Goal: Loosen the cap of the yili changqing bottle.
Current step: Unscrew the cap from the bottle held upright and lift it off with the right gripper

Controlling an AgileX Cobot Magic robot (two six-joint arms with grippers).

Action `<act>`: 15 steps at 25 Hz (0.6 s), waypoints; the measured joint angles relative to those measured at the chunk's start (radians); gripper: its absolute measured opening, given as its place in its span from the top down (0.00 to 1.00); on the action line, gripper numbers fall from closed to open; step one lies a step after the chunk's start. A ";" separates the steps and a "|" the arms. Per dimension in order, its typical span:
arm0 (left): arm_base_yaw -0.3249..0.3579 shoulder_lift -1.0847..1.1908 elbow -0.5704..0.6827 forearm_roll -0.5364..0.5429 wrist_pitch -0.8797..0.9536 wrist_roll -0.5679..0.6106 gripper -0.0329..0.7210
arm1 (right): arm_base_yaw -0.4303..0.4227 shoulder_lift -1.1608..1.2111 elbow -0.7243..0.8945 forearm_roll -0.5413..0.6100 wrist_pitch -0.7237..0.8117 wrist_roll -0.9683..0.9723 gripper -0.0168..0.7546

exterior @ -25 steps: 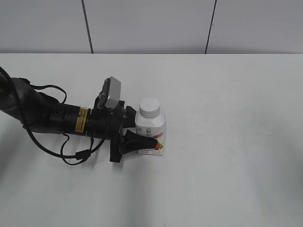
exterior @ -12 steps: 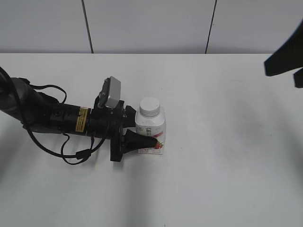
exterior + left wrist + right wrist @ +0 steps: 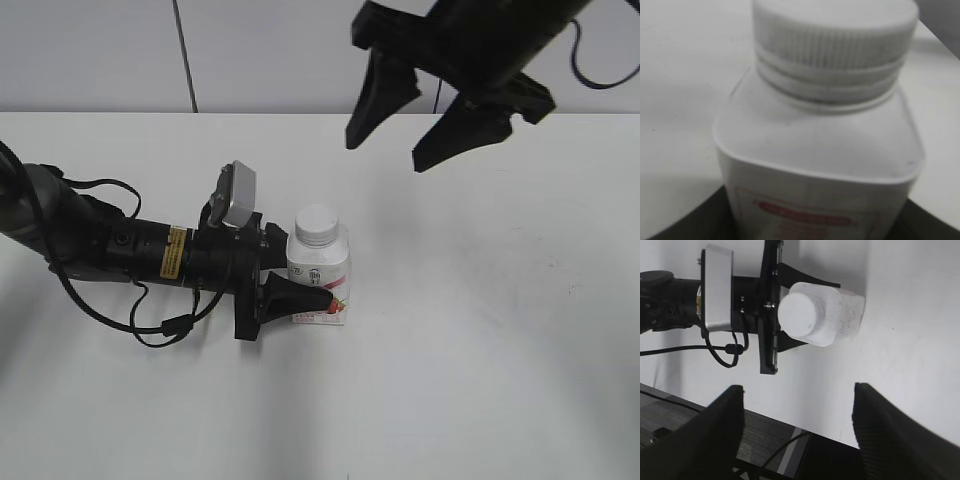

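Observation:
The yili changqing bottle [image 3: 321,276] stands upright on the white table, white with a pink-red label. Its white ribbed cap [image 3: 316,225] is on the neck. My left gripper [image 3: 308,290] reaches in from the left and is shut on the bottle's lower body. In the left wrist view the bottle [image 3: 815,165] and cap [image 3: 832,30] fill the frame between the jaws [image 3: 810,231]. My right gripper [image 3: 386,152] is open and empty, high above and behind the bottle. The right wrist view looks down between its fingers [image 3: 799,386] at the cap [image 3: 802,315] and bottle [image 3: 845,322].
The left arm's black body and cables [image 3: 120,255] lie across the table's left side. The white table [image 3: 500,330] ends at a grey panelled wall [image 3: 300,50] behind. The table's edge and dark floor [image 3: 765,440] show in the right wrist view.
The right arm has swung in from the upper right to above and behind the bottle, its gripper open. The left gripper and the bottle have stayed put.

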 joint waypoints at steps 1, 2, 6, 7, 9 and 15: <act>0.000 0.000 0.000 0.000 0.000 0.000 0.42 | 0.015 0.034 -0.030 -0.002 0.004 0.018 0.29; 0.000 0.000 0.000 0.000 0.000 0.000 0.42 | 0.026 0.062 -0.062 -0.009 0.005 0.032 0.29; 0.000 0.000 0.000 -0.003 0.000 0.000 0.42 | 0.065 0.179 -0.162 -0.067 0.056 0.104 0.29; 0.000 0.000 0.000 -0.003 0.000 0.000 0.42 | 0.071 0.203 -0.181 -0.079 0.070 0.119 0.29; 0.000 0.000 0.000 -0.005 0.000 0.000 0.42 | 0.081 0.245 -0.209 -0.096 0.082 0.138 0.29; 0.000 0.000 0.000 -0.007 0.001 0.000 0.42 | 0.118 0.307 -0.246 -0.123 0.075 0.161 0.29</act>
